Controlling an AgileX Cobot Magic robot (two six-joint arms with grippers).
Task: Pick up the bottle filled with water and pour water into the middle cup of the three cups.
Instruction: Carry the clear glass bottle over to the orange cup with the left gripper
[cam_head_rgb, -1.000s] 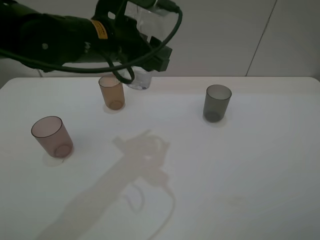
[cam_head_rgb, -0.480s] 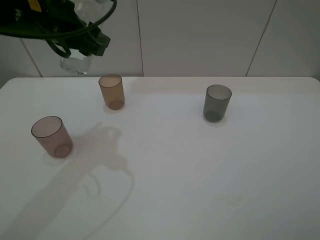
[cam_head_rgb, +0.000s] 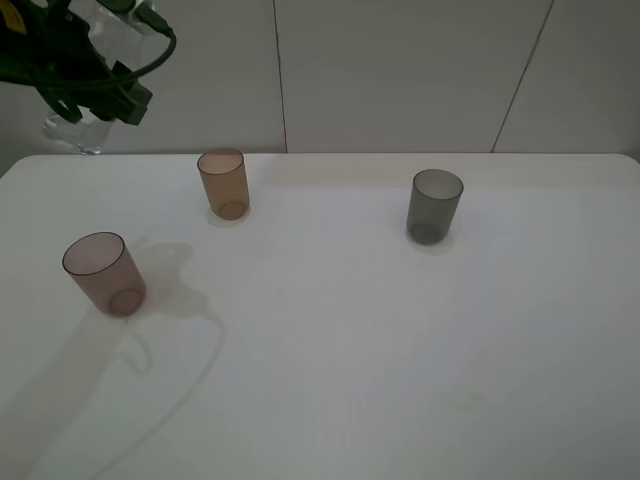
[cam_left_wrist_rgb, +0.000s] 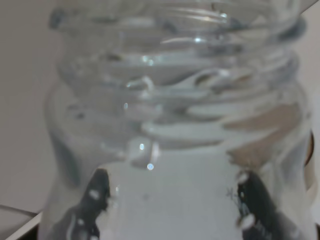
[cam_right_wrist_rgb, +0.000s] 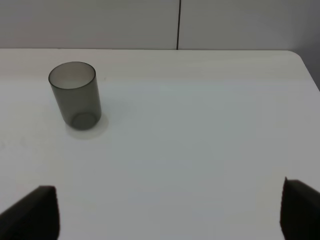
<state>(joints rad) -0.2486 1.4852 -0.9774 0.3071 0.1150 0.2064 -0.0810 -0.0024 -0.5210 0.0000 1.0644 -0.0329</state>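
High at the back left, my left gripper (cam_head_rgb: 88, 88) is shut on the clear bottle (cam_head_rgb: 78, 132), whose base hangs below the fingers, above the table's back left corner. The bottle's threaded neck (cam_left_wrist_rgb: 175, 75) fills the left wrist view, and dark fingers (cam_left_wrist_rgb: 97, 197) show through its sides. The amber middle cup (cam_head_rgb: 223, 183) stands upright, to the right of the bottle and lower. A pinkish cup (cam_head_rgb: 103, 273) stands front left and a dark grey cup (cam_head_rgb: 434, 206) to the right. In the right wrist view my right gripper (cam_right_wrist_rgb: 165, 210) is open, well short of the grey cup (cam_right_wrist_rgb: 75, 95).
The white table (cam_head_rgb: 380, 350) ends at a pale panelled wall (cam_head_rgb: 400, 70) at the back. The arm's shadow (cam_head_rgb: 150, 330) and its cable's shadow fall beside the pinkish cup. The table's right back corner (cam_right_wrist_rgb: 295, 54) shows in the right wrist view.
My left arm has swung left with the bottle, from just behind the amber cup to the back left corner. Its shadow slid left too. The cups have not moved.
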